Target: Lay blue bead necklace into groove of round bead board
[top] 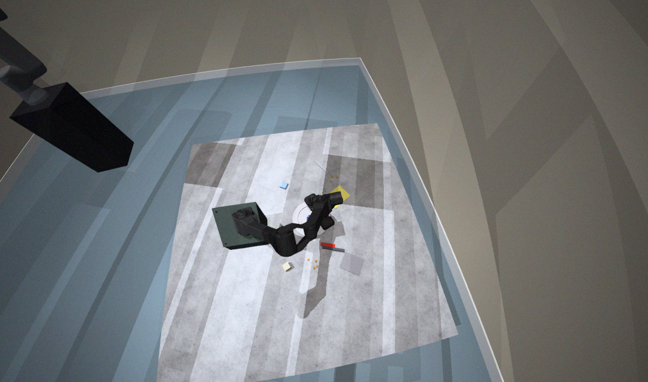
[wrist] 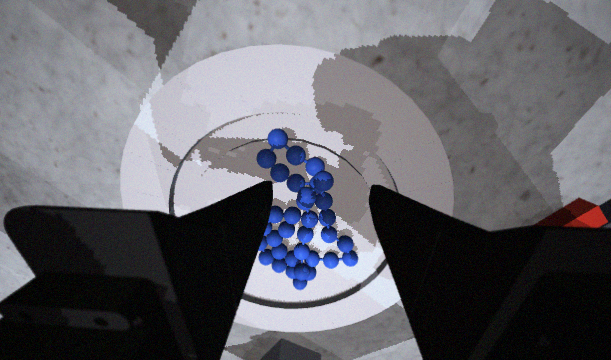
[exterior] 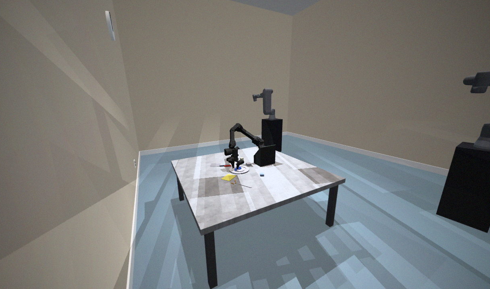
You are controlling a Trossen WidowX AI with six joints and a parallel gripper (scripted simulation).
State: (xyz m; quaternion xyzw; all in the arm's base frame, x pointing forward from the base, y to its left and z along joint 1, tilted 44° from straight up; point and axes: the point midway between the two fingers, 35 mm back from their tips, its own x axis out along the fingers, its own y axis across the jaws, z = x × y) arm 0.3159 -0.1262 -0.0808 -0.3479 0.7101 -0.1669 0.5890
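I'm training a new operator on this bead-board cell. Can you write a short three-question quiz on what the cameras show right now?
1. True or false: the gripper has its jaws clamped on the blue bead necklace.
2. Multiple choice: where do the beads lie on the round bead board? A) neatly around the ring groove; B) bunched in a heap inside the ring, the upper end crossing the groove lines; C) off the board, on the table.
3. Fill in: at the right edge of the wrist view, beside the board, shows a ____-coloured tool handle.

Key: 1 false, the jaws stand open with the beads below them. 2 B. 3 red.
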